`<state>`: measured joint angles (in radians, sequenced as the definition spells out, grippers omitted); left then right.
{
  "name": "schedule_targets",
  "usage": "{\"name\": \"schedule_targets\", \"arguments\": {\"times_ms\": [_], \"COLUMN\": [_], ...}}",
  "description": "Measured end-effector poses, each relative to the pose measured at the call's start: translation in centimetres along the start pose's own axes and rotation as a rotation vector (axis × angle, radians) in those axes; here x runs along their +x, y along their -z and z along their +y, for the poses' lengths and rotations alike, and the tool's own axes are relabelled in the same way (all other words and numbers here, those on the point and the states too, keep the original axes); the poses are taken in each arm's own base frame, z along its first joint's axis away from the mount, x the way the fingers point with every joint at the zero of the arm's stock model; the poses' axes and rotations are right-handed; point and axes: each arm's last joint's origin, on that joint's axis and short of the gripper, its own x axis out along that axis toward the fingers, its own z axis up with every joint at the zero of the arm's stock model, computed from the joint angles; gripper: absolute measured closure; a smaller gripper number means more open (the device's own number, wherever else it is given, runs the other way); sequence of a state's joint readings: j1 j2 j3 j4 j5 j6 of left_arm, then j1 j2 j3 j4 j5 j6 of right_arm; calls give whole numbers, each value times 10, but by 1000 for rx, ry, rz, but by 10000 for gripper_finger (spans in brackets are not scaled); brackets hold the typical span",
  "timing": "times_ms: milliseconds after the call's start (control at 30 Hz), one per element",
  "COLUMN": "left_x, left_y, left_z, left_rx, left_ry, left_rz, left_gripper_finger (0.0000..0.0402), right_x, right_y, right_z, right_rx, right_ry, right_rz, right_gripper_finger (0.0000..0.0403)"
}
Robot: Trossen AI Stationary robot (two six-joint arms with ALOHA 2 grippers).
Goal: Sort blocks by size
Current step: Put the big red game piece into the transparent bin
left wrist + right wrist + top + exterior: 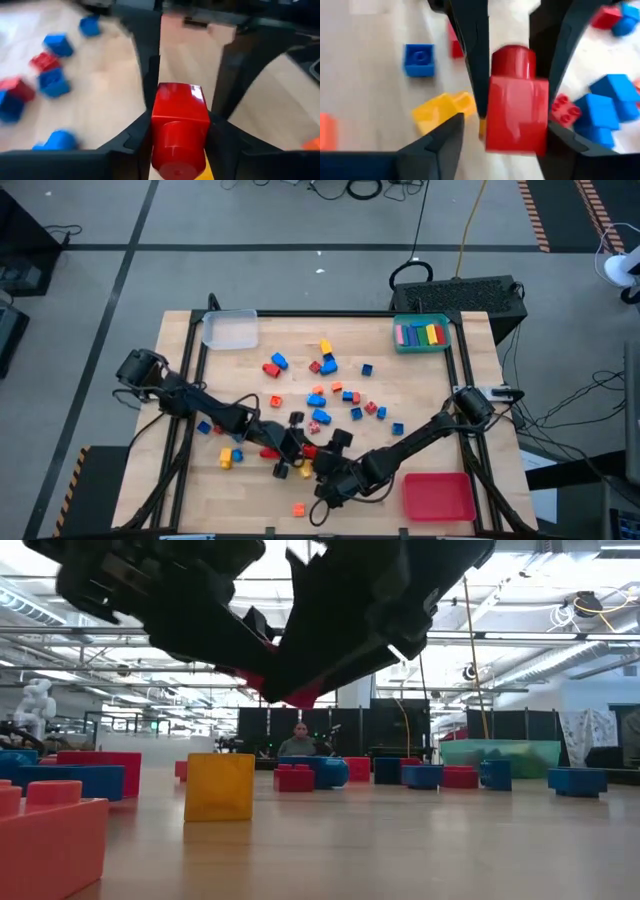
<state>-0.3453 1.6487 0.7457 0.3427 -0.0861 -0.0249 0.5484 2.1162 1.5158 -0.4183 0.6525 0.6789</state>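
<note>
A glossy red brick [179, 131] sits between black fingers [226, 145]; blue, red, orange and yellow blocks [322, 394] dot the pale wood table [420, 390]. The upper-right tray [421, 334] looks teal, holding pink, green, yellow and perhaps red bars; lower right, a red tray [438, 496]; upper left, a clear one [231, 330].

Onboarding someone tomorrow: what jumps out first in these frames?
Both grippers meet at the table's near middle around one red block, the left gripper clamped on it and the right gripper straddling it, a handover. Behind them, loose blocks lie scattered across the table's centre. Trays sit at the corners: a clear tray far left, a teal tray of sorted bars far right, a red tray near right.
</note>
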Motion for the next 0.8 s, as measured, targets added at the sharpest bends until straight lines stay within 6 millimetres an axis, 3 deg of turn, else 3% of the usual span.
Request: {"name": "schedule_targets", "arguments": {"times_ms": [167, 400, 633, 800], "left_x": [-23, -84, -163, -195], "left_y": [-9, -7, 25, 53], "left_z": [28, 75, 124, 151], "left_rx": [-47, -140, -307, -426], "left_ry": [-184, -407, -677, -837], "left_rz": [32, 121, 87, 61], "left_gripper_finger": [260, 260, 260, 260], "right_x": [-9, -20, -21, -20], "right_y": [14, 30, 36, 36], "right_z": [1, -8, -5, -6], "right_rx": [78, 142, 166, 156], "right_ry": [42, 228, 235, 241], "right_rz": [70, 60, 11, 3], "right_gripper_finger": [149, 157, 173, 177]}}
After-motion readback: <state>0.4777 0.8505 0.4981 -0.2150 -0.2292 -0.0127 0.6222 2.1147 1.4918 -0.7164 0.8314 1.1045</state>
